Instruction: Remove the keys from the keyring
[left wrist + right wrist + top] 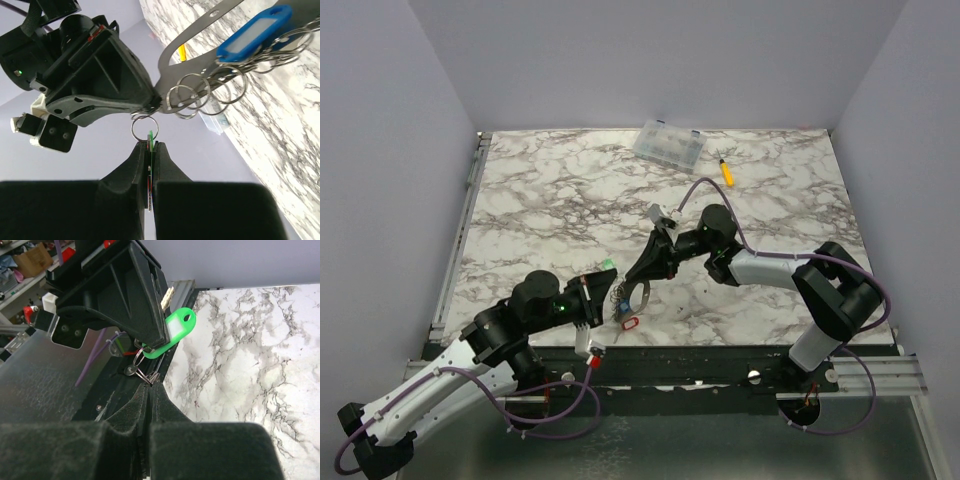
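Note:
The keyring (167, 70), a grey metal loop, hangs in the air between my two grippers, with several split rings and a blue tag (252, 32) strung on it. My right gripper (150, 386) is shut on the keyring's thin end; it also shows in the top view (638, 275). My left gripper (150, 145) is shut edge-on on a green-tagged key (175, 332), and that key's small ring (145, 128) reaches up to the keyring. In the top view the left gripper (609, 290) sits just left of the keyring (638, 296). A red tag (629, 323) dangles below.
A clear plastic compartment box (668, 143) lies at the far edge of the marble table (540, 200). A small yellow object (726, 172) lies to the right of the box. Both arms meet near the table's front edge, above the black rail (720, 360).

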Available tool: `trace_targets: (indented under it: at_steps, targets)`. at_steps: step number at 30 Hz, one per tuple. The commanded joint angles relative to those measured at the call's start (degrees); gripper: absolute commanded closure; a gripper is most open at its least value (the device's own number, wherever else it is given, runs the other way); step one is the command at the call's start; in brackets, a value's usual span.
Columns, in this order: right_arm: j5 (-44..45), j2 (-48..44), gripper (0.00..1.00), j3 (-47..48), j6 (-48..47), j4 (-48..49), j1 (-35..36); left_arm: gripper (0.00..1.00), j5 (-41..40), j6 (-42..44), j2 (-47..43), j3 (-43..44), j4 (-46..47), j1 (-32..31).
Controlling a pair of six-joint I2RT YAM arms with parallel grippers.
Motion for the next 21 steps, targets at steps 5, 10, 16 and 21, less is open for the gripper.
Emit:
trace_targets:
  at_steps: [5,10,16,21]
  targets:
    - [0.7,0.8,0.99,-0.3,6.4,8.1,-0.6,1.0,3.2,1.6,-1.5,-2.4,-2.4,-0.2]
    - [0.2,1.0,0.99,-0.5,5.5,7.9,-0.6,1.0,2.9,1.3,-1.0,-1.9,-2.3,-0.3]
    - [-0.9,0.5,0.99,-1.0,0.4,4.2,-0.5,1.0,2.1,-2.2,1.1,0.7,0.4,-0.3]
    - [-1.3,-0.3,0.99,0.1,-6.2,-2.9,0.5,1.0,2.4,-4.4,4.0,2.9,2.5,-0.2]
